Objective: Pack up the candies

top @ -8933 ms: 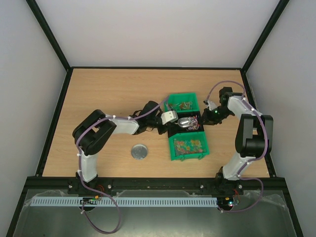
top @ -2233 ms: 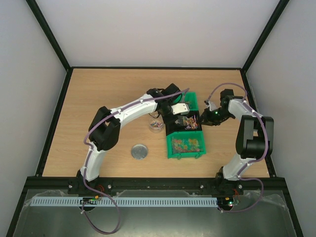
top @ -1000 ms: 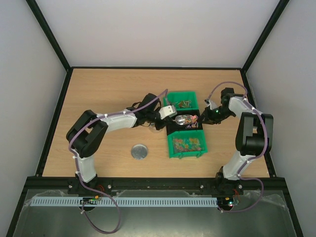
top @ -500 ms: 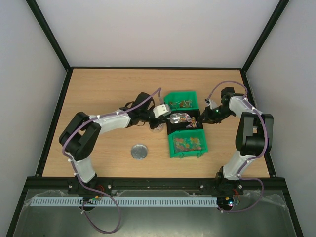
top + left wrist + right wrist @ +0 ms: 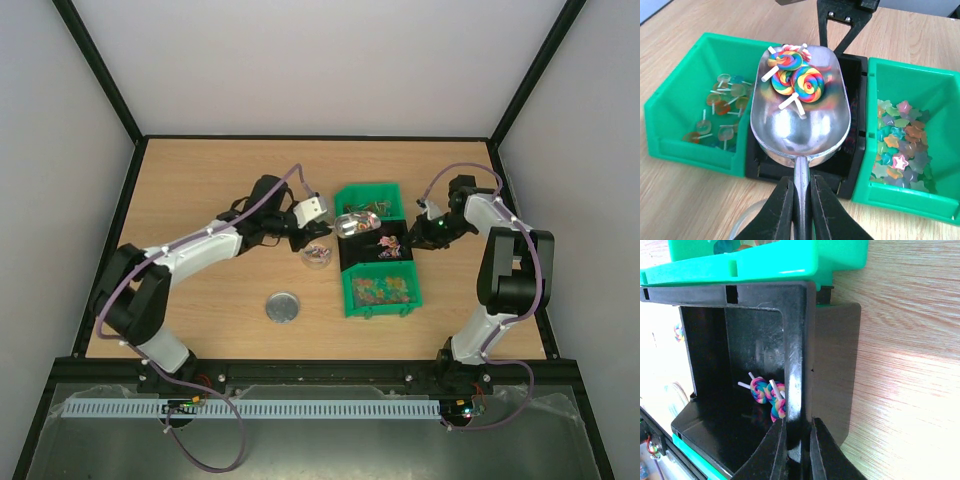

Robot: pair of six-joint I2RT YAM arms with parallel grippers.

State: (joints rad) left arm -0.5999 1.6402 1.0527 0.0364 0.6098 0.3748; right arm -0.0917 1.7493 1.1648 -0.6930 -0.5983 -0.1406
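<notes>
Top view: left gripper is clenched on the metal scoop, whose bowl hangs over the seam between the far green bin and the black bin. The clear jar stands at the scoop's 7 o'clock, just beside the black bin, and the round lid is further out at 7, well apart. The right gripper pinches the black bin's wall on its 3 o'clock side, bracing it. Left wrist: fingers are tight on the handle and the scoop is level. The candies (three or so swirl lollipops) bunch at the bowl's 12 o'clock lip. Flat lollipops are in the far bin at 9, star sweets in the near green bin at 3, and the jar rim just shows at 7. Right wrist: jaws are closed on the black wall at 6 o'clock, with at least three more swirls inside against it. Step in hand, my read: carry the load to the jar and tip. Keep the bowl level on the swing toward 7, because the load sits at the open lip and any nose-down tilt dumps it early. Centre the lip over the jar mouth before rolling the wrist. Roll slowly, since the sticks may bridge the mouth. The right arm pins the bin.
</notes>
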